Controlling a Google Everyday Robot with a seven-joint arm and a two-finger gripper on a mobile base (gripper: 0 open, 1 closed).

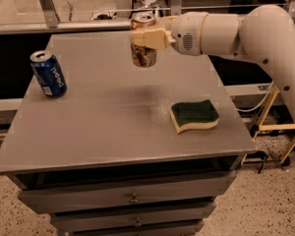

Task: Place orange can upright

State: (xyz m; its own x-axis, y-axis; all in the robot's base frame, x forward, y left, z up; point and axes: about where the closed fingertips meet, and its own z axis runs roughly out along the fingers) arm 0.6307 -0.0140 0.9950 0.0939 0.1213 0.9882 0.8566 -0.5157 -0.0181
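Observation:
The orange can (143,54) is a shiny coppery can with pale mottled marks and a silver top. It hangs upright in the air over the far middle of the grey table (103,127). My gripper (145,37) is shut on its upper half, reaching in from the right on the white arm (246,33). The can's lower half shows below the fingers (148,37). A dark shadow lies on the tabletop below and in front of it.
A blue Pepsi can (48,73) stands upright near the table's left edge. A green and yellow sponge (194,114) lies at the right front. Drawers (132,198) are under the tabletop. A metal rail (64,26) runs behind the table.

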